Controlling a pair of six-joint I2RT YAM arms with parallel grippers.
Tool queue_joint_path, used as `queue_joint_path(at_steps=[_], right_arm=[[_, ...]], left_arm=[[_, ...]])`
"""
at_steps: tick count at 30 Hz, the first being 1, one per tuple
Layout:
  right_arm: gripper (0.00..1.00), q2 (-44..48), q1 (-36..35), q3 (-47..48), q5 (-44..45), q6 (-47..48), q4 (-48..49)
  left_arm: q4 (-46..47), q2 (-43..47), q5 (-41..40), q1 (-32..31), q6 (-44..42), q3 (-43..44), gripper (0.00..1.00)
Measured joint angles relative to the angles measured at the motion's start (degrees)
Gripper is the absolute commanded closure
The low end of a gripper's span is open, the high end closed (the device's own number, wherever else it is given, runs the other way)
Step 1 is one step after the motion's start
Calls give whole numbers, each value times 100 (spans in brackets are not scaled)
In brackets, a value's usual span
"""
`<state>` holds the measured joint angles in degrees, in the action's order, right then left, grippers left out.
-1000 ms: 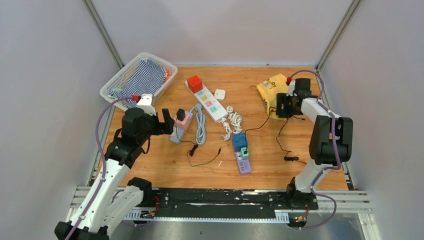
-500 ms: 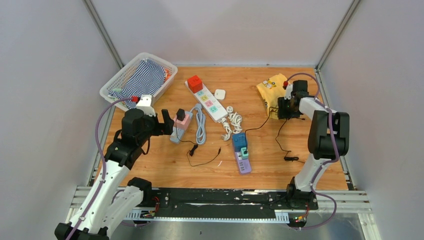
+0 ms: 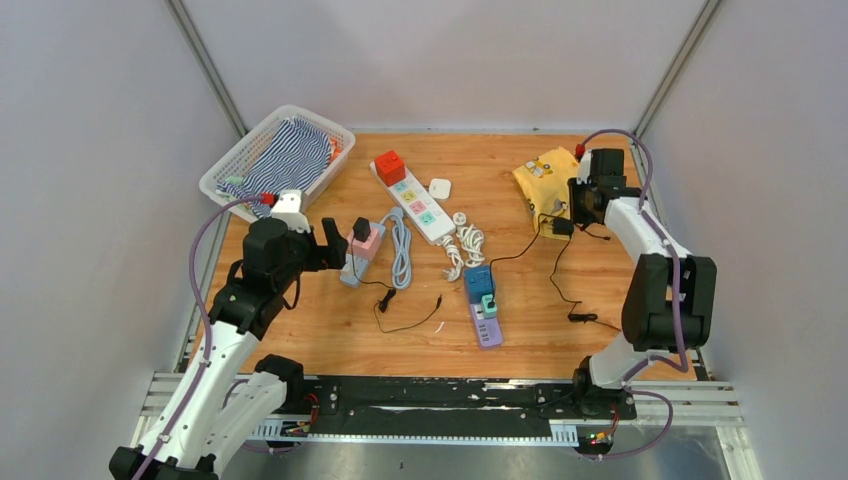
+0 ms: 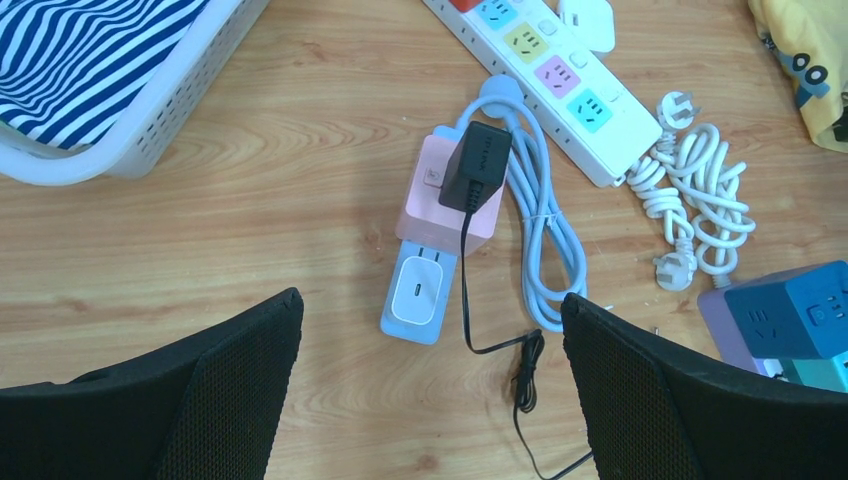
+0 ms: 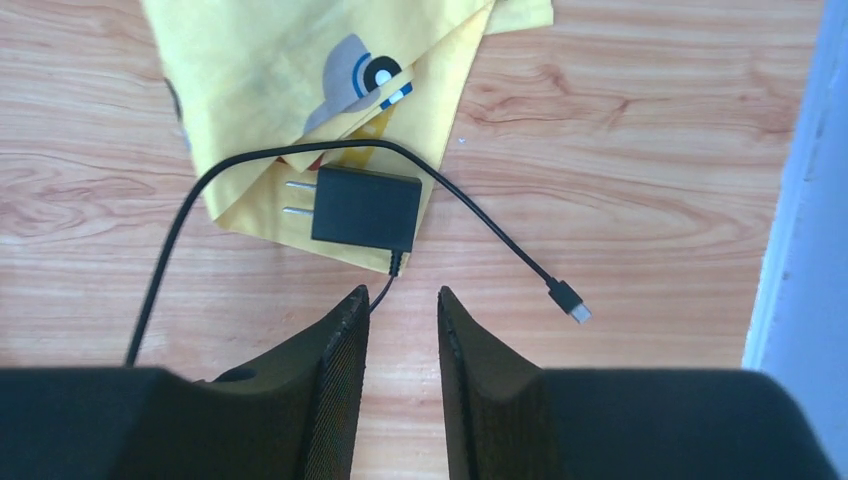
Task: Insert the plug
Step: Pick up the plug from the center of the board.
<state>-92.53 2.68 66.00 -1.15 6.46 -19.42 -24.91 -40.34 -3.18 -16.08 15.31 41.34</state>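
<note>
Widest of all: worktop (image 3: 330, 335) of orange-brown wood, smooth, with long grain lines. At its far left corner, a white plastic basket (image 3: 222, 176), rectangular, lattice-walled, filled with blue-and-white striped cloth (image 3: 290, 155). At the far right, crumpled yellow cloth (image 5: 260, 90), soft, printed with a small cartoon figure. Near the middle, a long white power strip (image 3: 415, 205) with pastel socket faces, laid diagonally, with a red cube (image 3: 390, 165) at its far end. Nearer, a blue cube (image 3: 478, 282) seated on a purple strip (image 3: 487, 328). Beside those, a loosely bundled white cord (image 4: 700, 210).

Left end effector (image 4: 428, 305): spread wide, empty, hanging above a pink socket block (image 4: 425, 195) with a black adapter (image 4: 478, 165) plugged into its top; pale blue cable (image 4: 545, 240) looped just beside.

Right end effector (image 5: 400, 295): textured black fingers (image 5: 340, 380) set close together, a narrow gap between, only bare wood in that gap, nothing gripped.

Just beyond those fingertips, the plug (image 5: 365, 208): small matte black rectangular brick, flat on the front edge of the yellow cloth, at the far right of the worktop. Long axis across the right wrist view; two bare metal prongs (image 5: 297, 198) toward the left of that view, over the cloth. Thin black cord (image 5: 480, 215) out of the near side toward the fingertips, with another stretch arcing over the brick to a small flat connector (image 5: 570, 300) on bare wood.
</note>
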Motion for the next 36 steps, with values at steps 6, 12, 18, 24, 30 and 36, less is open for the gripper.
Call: queue_joint_path(at_steps=[6, 12, 18, 24, 30, 36], right_arm=[[62, 573, -402, 0, 278, -76, -188], [42, 645, -562, -109, 315, -96, 76], [38, -247, -448, -109, 201, -70, 149], [35, -739, -170, -46, 87, 7, 140], [35, -1045, 9, 105, -219, 68, 192], [30, -1167, 9, 111, -551, 61, 186]], left_arm=[[-9, -85, 42, 0, 61, 2, 0], [-136, -555, 219, 0, 98, 44, 0], [-168, -603, 350, 0, 105, 44, 0], [-175, -601, 367, 0, 105, 44, 0], [-175, -601, 365, 0, 105, 44, 0], [-175, -601, 365, 0, 105, 46, 0]])
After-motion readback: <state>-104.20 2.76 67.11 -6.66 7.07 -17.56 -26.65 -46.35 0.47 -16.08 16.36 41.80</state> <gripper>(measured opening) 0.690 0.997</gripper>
